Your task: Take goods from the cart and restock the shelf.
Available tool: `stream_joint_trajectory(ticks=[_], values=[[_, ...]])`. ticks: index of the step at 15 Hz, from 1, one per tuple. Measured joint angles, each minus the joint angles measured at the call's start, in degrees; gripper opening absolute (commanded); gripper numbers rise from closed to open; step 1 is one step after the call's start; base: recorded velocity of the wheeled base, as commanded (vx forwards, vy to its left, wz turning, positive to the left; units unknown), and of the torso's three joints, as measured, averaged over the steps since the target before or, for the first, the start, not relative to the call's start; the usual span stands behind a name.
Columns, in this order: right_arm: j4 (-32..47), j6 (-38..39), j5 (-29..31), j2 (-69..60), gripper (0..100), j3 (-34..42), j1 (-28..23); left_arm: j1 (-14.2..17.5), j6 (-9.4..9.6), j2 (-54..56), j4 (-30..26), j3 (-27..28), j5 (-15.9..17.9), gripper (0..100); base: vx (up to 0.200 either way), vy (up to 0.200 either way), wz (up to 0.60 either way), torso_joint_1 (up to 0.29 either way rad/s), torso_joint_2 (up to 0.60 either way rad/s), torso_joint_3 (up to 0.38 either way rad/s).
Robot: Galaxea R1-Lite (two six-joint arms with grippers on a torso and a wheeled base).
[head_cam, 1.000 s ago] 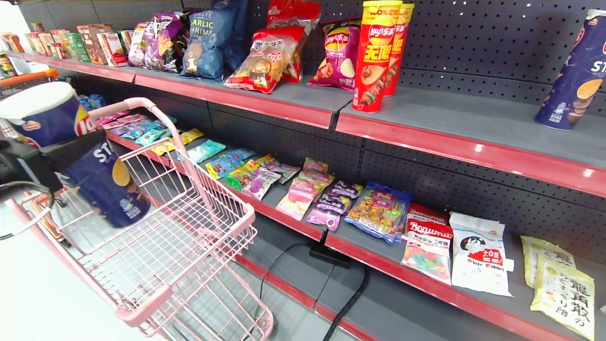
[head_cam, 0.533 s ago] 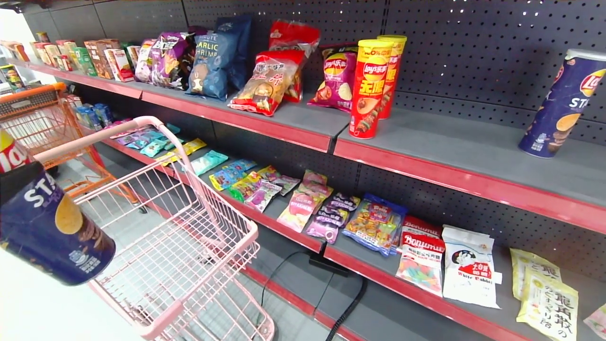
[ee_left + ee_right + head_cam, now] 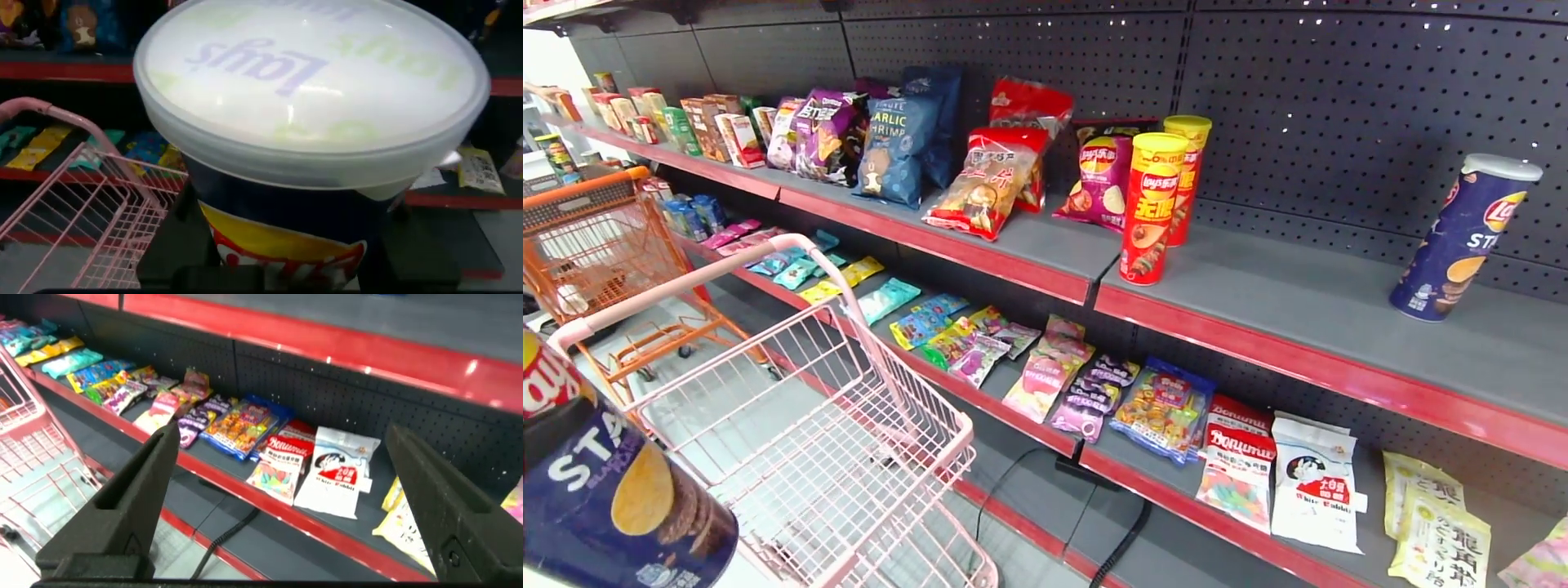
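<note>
- A shop aisle: a dark pegboard wall carries the upper shelf [image 3: 1298, 286], which runs beyond and above the pink cart [image 3: 686, 280], and a lower shelf of flat sweet packets behind the cart.
- The left gripper [image 3: 282, 265] is clamped on a blue chip can [image 3: 613, 506], one dark finger on each side below its white lid. The can hangs by the cart's handle end; I cannot tell whether it is over the basket or beside it.
- The right gripper [image 3: 286, 514] has its fingers spread wide apart and carries nothing; it faces the lower shelf to the right of the cart.
- Progress, as I judge it: one can is out of the cart and not yet shelved. A matching blue can [image 3: 1462, 237] already stands on the upper shelf, far right of the cart. The basket shows bare wire mesh, so this may be the last item.
- Counts: two blue cans, two red-and-yellow cans [image 3: 1152, 208] on the upper shelf up and right of the cart, and two carts, the second being the orange cart [image 3: 596, 237] to the pink cart's left.
</note>
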State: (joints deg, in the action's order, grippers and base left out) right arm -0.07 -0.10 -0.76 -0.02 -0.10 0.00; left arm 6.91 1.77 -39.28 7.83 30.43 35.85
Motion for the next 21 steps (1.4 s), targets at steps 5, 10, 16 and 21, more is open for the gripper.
stream_joint_trajectory(ticks=[5, 10, 16, 21], values=[[0.00, -0.04, 0.00, 0.00, 100, 0.00, 0.00, -3.23, 4.57, 2.40, -7.01, -1.68, -9.64, 0, 0.000, 0.000, 0.00, 0.171, -0.40, -0.229], [0.00, 0.00, -0.02, 0.00, 100, 0.05, 0.00, -2.01, 2.19, 8.55, -6.61, -6.58, -11.30, 0, 0.000, 0.000, 0.00, 0.075, -0.17, -0.093], [0.02, 0.15, 0.00, 0.00, 100, -0.04, 0.00, -1.84, 2.04, 10.70, -6.41, -7.91, -13.56, 0, 0.000, 0.000, -0.60, 0.007, 0.00, -0.003], [0.00, 0.20, -0.02, 0.00, 100, 0.00, 0.00, -1.84, 2.47, 12.24, -6.19, -7.75, -16.77, 0, 0.000, 0.000, -0.60, 0.002, 0.00, 0.002]])
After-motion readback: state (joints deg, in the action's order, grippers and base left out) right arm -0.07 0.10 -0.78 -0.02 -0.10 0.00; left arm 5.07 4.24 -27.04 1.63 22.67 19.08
